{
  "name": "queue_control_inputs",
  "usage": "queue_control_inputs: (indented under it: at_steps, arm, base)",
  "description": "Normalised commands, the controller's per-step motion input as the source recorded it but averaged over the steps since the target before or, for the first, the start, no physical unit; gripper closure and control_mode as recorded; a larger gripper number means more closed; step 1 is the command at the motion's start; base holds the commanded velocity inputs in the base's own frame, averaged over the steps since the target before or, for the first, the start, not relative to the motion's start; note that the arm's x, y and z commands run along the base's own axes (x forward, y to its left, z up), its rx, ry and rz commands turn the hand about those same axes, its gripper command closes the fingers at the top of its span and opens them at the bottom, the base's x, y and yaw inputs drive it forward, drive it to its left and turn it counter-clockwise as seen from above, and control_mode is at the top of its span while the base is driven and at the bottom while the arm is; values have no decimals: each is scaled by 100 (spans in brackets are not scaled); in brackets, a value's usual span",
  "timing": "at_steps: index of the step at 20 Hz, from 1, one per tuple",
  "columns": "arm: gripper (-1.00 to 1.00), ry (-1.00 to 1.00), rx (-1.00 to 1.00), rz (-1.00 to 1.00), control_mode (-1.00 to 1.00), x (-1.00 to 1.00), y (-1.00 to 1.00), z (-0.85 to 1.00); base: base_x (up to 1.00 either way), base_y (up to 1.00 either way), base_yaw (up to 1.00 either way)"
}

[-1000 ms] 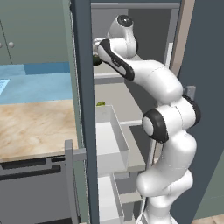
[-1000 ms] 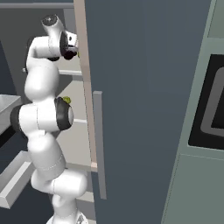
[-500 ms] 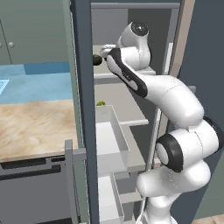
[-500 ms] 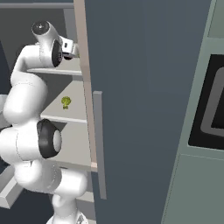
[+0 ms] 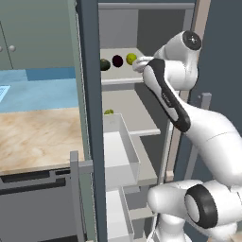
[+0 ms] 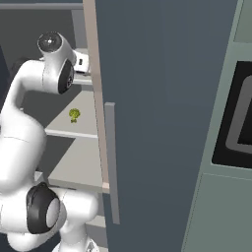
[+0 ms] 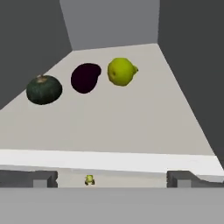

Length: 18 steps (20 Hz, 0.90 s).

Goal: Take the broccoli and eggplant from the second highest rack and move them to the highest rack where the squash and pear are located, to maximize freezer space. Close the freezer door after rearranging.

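The claw [image 7: 112, 178] stands wide open and empty at the front edge of the highest rack [image 7: 131, 127], its two tips touching nothing. On that rack, well back from the edge, the eggplant [image 7: 85, 77] lies between the squash [image 7: 43, 89] and the pear [image 7: 121, 71], close to both. The broccoli [image 6: 74, 114] sits on the second highest rack [image 6: 81, 120], below the highest rack and toward its front edge. The freezer door [image 6: 162, 113] is open.

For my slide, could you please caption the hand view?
Squash, eggplant and pear line the top rack; broccoli waits below.
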Motion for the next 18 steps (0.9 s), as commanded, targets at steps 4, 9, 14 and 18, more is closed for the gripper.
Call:
queue_control_inputs:
  at_steps: [4, 9, 14, 18]
  arm:
    - [-100, 7, 0, 15, -100, -100, -6, 5]
    - [-100, 16, 0, 14, -100, -96, 0, -5]
    - [-100, 29, 0, 1, -100, -14, 12, -75]
    - [-100, 18, 0, 0, -100, 12, 23, -100]
  base:
    - [0, 0, 0]
    - [0, 0, 0]
    - [0, 0, 0]
    - [0, 0, 0]
